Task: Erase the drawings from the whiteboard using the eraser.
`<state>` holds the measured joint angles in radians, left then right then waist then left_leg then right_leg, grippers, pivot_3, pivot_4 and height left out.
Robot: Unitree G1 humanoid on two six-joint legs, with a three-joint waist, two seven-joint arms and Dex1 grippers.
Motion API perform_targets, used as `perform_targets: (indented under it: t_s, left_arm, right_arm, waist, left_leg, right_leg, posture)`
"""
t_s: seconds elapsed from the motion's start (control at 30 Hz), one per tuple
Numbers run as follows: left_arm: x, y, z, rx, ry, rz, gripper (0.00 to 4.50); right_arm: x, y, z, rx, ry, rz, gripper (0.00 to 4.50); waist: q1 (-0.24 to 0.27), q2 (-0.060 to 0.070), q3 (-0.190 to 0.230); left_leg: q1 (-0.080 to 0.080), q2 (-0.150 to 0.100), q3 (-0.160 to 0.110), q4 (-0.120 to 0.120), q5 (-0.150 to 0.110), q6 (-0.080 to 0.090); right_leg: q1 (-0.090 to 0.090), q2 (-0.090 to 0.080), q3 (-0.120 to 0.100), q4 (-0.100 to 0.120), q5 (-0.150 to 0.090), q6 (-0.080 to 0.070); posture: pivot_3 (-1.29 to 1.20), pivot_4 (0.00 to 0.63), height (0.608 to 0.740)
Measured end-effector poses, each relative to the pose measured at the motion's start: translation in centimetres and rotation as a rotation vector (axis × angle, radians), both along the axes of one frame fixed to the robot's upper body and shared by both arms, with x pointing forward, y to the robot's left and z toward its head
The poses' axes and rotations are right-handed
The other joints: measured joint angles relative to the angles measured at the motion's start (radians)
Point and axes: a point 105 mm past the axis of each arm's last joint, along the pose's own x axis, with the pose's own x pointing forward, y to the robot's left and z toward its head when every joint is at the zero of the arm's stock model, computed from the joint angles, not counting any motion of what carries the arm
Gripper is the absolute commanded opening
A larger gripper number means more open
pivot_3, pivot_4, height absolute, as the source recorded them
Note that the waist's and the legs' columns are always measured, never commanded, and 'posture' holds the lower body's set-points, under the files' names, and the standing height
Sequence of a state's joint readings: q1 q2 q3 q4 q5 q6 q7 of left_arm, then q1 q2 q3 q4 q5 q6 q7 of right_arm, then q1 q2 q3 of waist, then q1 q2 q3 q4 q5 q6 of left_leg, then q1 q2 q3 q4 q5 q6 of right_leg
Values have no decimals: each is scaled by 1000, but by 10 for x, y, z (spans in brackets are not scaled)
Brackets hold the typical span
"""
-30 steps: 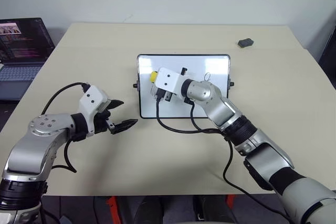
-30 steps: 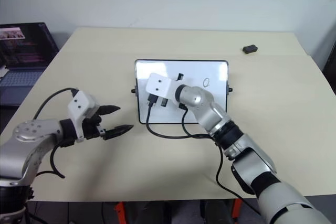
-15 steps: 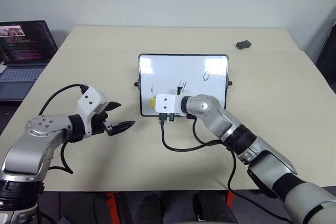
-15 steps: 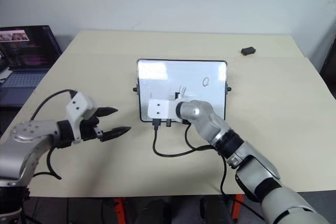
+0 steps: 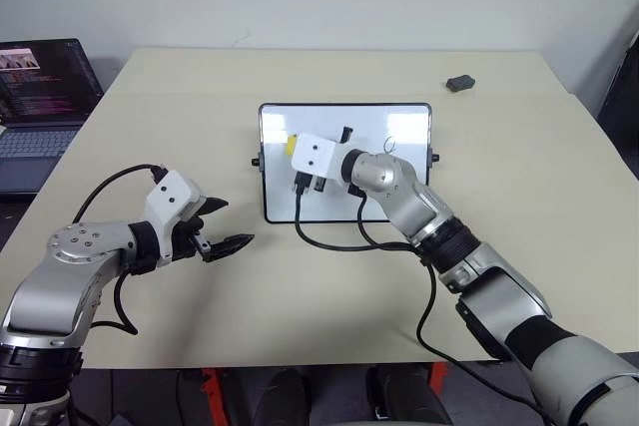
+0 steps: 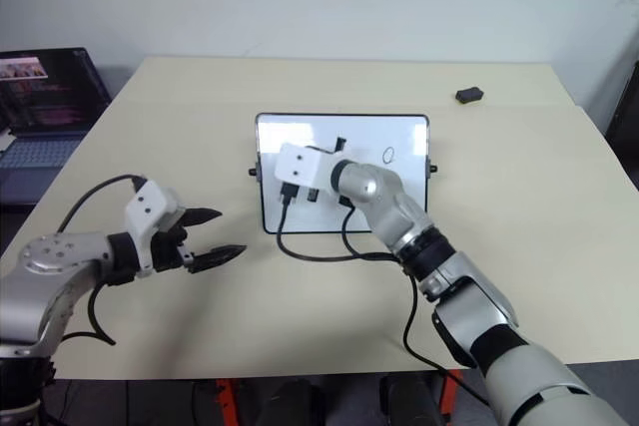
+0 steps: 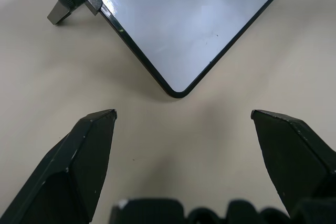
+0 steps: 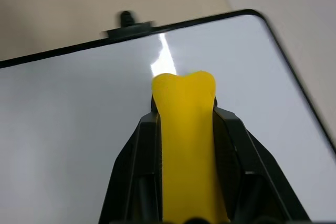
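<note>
The whiteboard [image 5: 399, 187] lies at the table's middle, glossy white in a thin black frame. My right gripper [image 5: 296, 151] is over the board's left half, shut on the yellow eraser [image 8: 184, 95], whose tip points at the board's far left part. Of the drawings, a small oval loop [image 5: 391, 145] shows on the right half, and a short dark mark [image 5: 345, 134] sits just past the wrist housing. My left gripper [image 5: 226, 225] hovers open over the table, left of the board's near left corner [image 7: 177, 92], with nothing between its fingers.
A laptop [image 5: 40, 97] with a dark screen stands off the table's left edge. A small dark grey lump [image 5: 460, 82] lies at the far right. A black cable [image 5: 334, 244] loops over the table in front of the board's near edge.
Over the last second my right gripper swept the eraser down to the board's near edge and back up to its left middle. The left gripper stayed put.
</note>
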<state>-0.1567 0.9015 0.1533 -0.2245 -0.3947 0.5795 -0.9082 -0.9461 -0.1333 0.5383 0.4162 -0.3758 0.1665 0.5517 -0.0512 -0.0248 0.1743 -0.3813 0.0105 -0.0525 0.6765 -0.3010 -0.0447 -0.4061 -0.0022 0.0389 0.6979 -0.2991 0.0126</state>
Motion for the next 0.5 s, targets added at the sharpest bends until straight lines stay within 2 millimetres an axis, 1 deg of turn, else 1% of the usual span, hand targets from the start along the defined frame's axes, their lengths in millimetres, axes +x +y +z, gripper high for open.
perform_targets:
  t_s: [0.1,0.13,0.23,0.33,0.4,0.47,0.5]
  left_arm:
    - [0,0,0,-1,0,0,4500]
    - [0,0,0,-1,-1,-1,4500]
    - [0,0,0,-2,-2,-1,4500]
    - [0,-1,0,-9,-4,-1,4500]
    - [1,-3,-1,-23,-4,-2,4500]
    - [1,-6,-2,-49,-9,-1,4500]
    - [2,-9,0,-82,-20,3,4500]
  right_arm:
    - [-11,4,-17,-55,61,48,986]
    - [-13,4,-20,-65,73,56,986]
    - [-13,4,-19,-55,79,51,986]
    - [-9,3,-9,54,112,15,986]
    - [-10,-3,7,195,170,-6,986]
    - [-21,-12,19,328,250,7,986]
    - [-29,-20,22,389,301,19,986]
  waist:
    - [-1,0,0]
    - [-1,0,0]
    - [-1,0,0]
    - [-1,0,0]
    - [3,0,0]
    - [6,0,0]
    - [10,0,0]
  left_leg:
    - [0,0,0,0,0,0]
    - [0,0,0,0,0,0]
    - [1,0,-1,0,0,0]
    - [0,0,-1,0,0,0]
    - [-1,0,-1,0,0,0]
    - [-3,0,-1,0,0,0]
    - [-3,0,-2,0,-1,0]
  right_leg:
    - [0,0,0,1,0,0]
    - [0,0,0,1,0,0]
    - [0,0,-1,1,0,0]
    - [0,0,-1,1,0,0]
    - [0,0,-1,0,0,0]
    - [0,0,-1,-2,0,0]
    - [0,-1,-1,-2,0,0]
  posture:
    - [0,150,740]
    - [0,150,740]
    - [0,150,740]
    - [0,150,740]
    - [0,150,740]
    - [0,150,740]
    - [0,150,740]
